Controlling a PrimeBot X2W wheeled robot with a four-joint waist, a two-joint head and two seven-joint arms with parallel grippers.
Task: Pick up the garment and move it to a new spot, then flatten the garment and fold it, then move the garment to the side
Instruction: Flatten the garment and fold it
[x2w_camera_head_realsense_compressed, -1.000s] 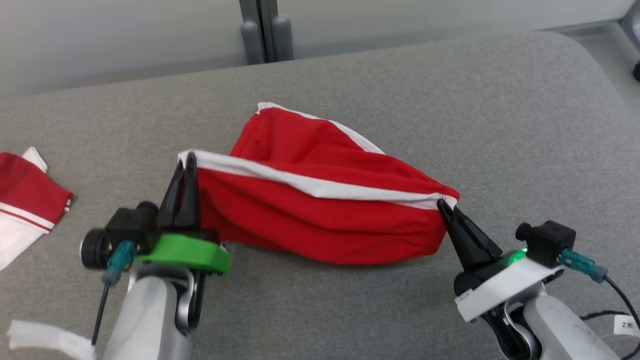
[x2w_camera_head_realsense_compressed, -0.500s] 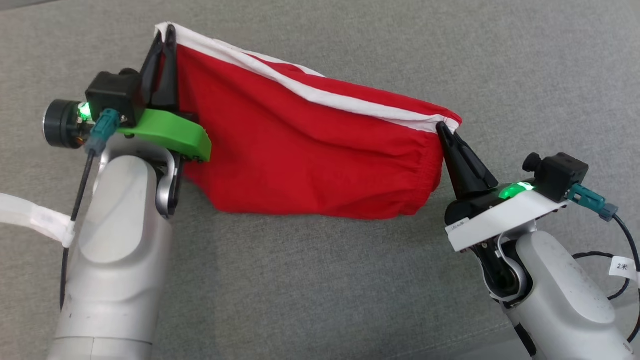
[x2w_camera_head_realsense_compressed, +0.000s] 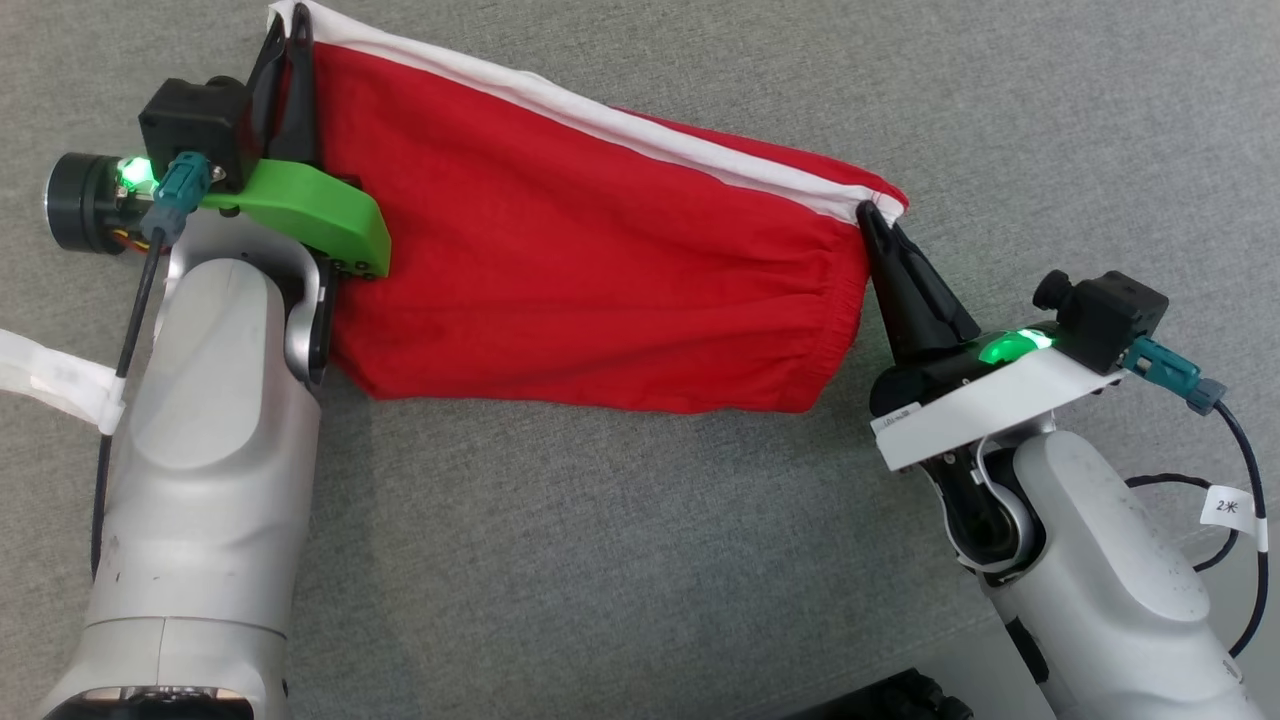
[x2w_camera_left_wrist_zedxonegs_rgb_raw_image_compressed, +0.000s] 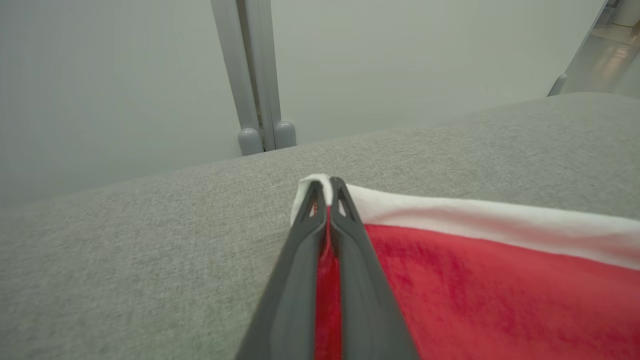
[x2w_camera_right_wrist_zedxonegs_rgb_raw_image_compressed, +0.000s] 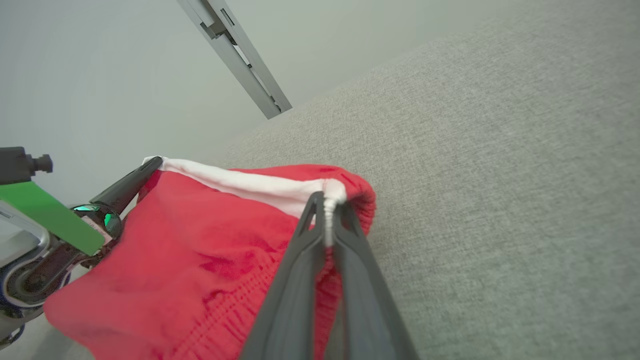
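Head view: the garment (x2w_camera_head_realsense_compressed: 600, 270) is strung out between 2 grippers across the upper half of the frame, a red panel with a white band (x2w_camera_head_realsense_compressed: 620, 115) along its top edge. Up in the upper left, the left gripper (x2w_camera_head_realsense_compressed: 285, 28) is clamped tight on the band's left corner. Its wrist view shows red cloth pinched in the sliver between the 2 dark fingers (x2w_camera_left_wrist_zedxonegs_rgb_raw_image_compressed: 295, 280), with the white corner poking out at the tips. Right of centre, the right gripper (x2w_camera_head_realsense_compressed: 868, 212) is closed on the opposite corner, and its wrist view has the white hem squeezed between the tips with gathered red fabric bunched just behind. The band slopes down from upper left to right, fairly taut. Below it the red cloth falls in soft wrinkles over the grey cushion (x2w_camera_head_realsense_compressed: 640, 560); from above it's hard to say whether the bottom edge touches it or hangs just clear. The green mount (x2w_camera_head_realsense_compressed: 300, 205) on the left wrist overlaps the cloth's left side. In the left wrist view, a grey post (x2w_camera_left_wrist_zedxonegs_rgb_raw_image_compressed: 255, 75) stands against the pale wall beyond the cushion's far edge.
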